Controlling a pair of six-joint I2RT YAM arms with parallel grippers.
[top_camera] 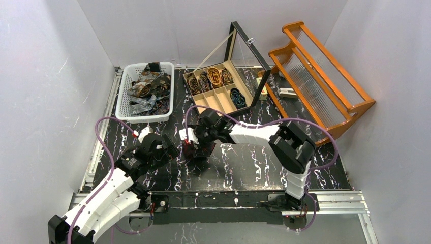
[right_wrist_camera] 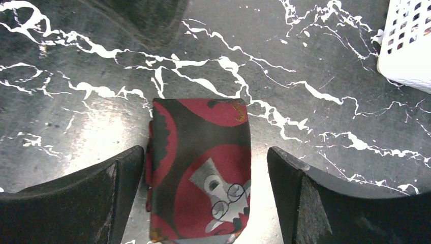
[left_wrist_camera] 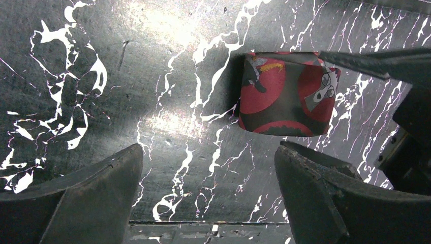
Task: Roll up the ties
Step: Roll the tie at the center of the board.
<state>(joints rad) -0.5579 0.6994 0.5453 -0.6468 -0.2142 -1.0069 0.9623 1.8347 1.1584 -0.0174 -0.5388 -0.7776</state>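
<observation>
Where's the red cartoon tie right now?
Right wrist view: the red tie lies on the marble table between the right tool's open fingers, just right of the left tool.

Marbled table (top_camera: 244, 168) carries basket (top_camera: 125, 96), box (top_camera: 219, 99), rack (top_camera: 356, 108); rolled tie (right_wrist_camera: 201, 168).

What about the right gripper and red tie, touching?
Cannot tell. In the right wrist view the open right gripper straddles the red tie: table shows beside one finger, but the other finger's edge meets the tie's edge with no plain gap.
</observation>
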